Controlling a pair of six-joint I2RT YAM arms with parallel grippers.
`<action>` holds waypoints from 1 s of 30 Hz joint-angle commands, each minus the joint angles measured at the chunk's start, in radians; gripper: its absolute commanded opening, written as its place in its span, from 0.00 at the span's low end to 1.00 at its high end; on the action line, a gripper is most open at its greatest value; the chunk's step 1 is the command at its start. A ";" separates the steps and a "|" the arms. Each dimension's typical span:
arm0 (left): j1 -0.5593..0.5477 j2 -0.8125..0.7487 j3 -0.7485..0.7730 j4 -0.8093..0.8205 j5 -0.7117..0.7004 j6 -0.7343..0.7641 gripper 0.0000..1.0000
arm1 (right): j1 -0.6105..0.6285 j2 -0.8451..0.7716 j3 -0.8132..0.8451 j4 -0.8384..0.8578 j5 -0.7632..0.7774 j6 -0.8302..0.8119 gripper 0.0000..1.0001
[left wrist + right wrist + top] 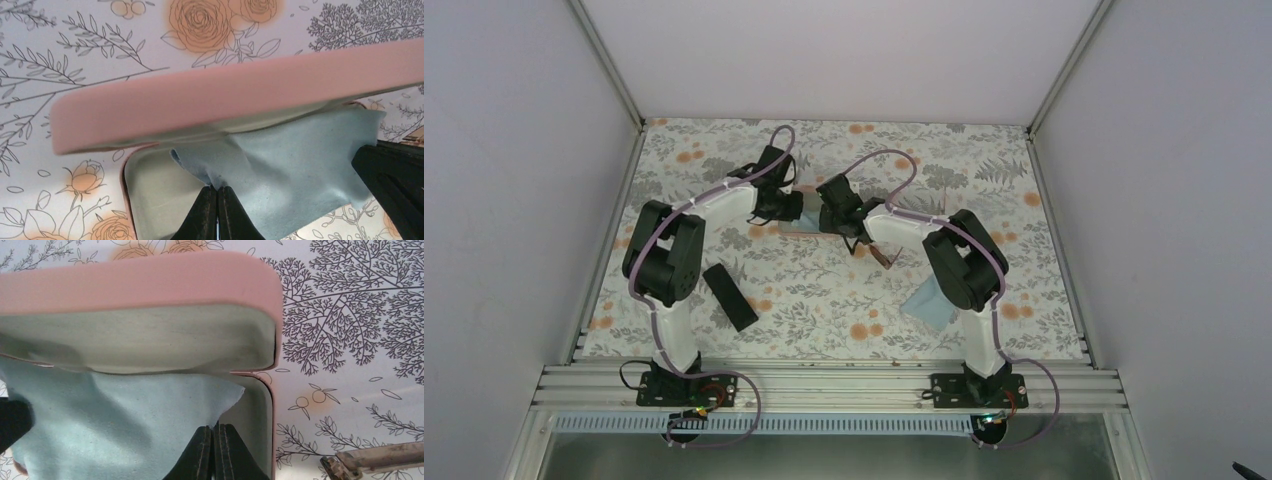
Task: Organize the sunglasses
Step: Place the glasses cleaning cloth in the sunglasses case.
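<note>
Left wrist view: the left gripper [217, 196] is clenched on a fold of the light-blue cloth [290, 160]. That cloth lies in the open pink case [210, 100], whose lid hangs tilted above it, so the pinch looks meant to shift the cloth inside the case. Right wrist view, from the case's other end: the right gripper [215, 440] is clamped shut too and appears to nip the same cloth's corner. The two arms thus seem to share one sheet, either to spread it flat or to clear it out before glasses go in; I cannot tell which. One pair of sunglasses [377, 456] lies on the counter [350, 315] near the case and outside it, with only a pale temple and hinge showing. No glasses show inside the case, and I cannot find the other pair. Top external view: both arms reach to the middle of the counter's far half and meet tip to tip. A black case [729, 296] lies near left, and a second blue cloth [929, 305] lies near right, partly under the right arm. The counter carries a floral print of grey leaves and orange blooms. It is bounded by plain pale walls [514, 150] and an aluminium rail [824, 385] along the near edge.
</note>
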 commanded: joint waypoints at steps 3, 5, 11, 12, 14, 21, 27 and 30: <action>0.008 0.042 0.033 -0.020 -0.034 0.005 0.02 | -0.010 0.014 0.014 0.027 0.021 -0.004 0.04; 0.008 0.046 0.033 -0.029 -0.047 0.004 0.02 | -0.010 0.014 0.010 0.028 0.024 -0.001 0.04; 0.008 0.060 0.039 -0.052 -0.065 0.000 0.02 | -0.010 0.020 0.003 0.039 0.017 -0.001 0.04; 0.008 0.061 0.039 -0.053 -0.065 -0.002 0.02 | -0.010 0.023 0.002 0.039 0.017 0.000 0.04; 0.008 0.059 0.037 -0.055 -0.067 -0.005 0.03 | -0.010 0.028 0.004 0.035 0.018 0.001 0.04; 0.008 0.059 0.054 -0.078 -0.082 -0.009 0.10 | -0.011 0.032 0.010 0.014 0.038 0.001 0.04; 0.008 0.029 0.071 -0.095 -0.078 -0.014 0.17 | -0.003 0.002 0.024 0.003 0.045 -0.036 0.16; 0.007 0.000 0.069 -0.091 -0.061 -0.020 0.18 | 0.007 -0.030 0.028 -0.008 0.072 -0.049 0.28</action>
